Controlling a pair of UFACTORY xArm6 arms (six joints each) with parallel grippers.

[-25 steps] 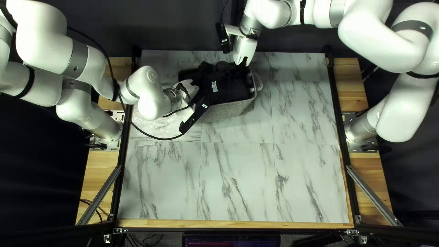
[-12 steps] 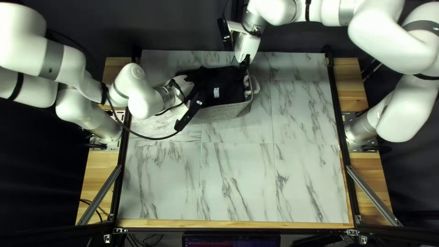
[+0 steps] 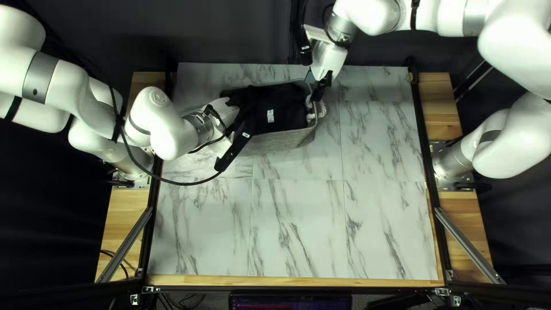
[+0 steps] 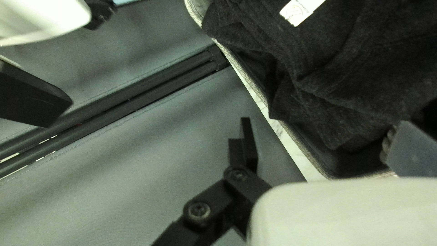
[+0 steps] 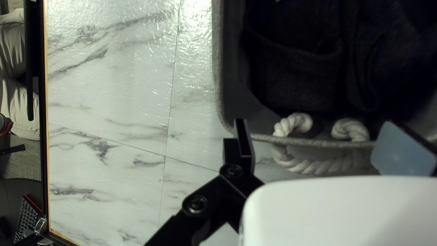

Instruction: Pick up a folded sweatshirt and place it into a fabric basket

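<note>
Sweatshirt (dark, white tag up) lies inside the grey fabric basket, at the far part of our counter. Counter's white with grey marble veining, straight seams, light wood along the near edge; right wrist view shows glare on it. Black rails run down both sides, wooden boards outside them under our arm bases. Dark curtain hangs behind the far edge. Screen sits just off the near edge. Right wrist view also catches a person's light-trousered leg and a keyboard beyond the counter.

Our left end effector is at the basket's left end in the top left view, fingers spread apart, nothing clamped. Our right end effector is at the opposite end, fingers also wide apart; its wrist view shows the basket rim and white rope handle across the gap, not pinched. Can't tell exact heights over the basket.
</note>
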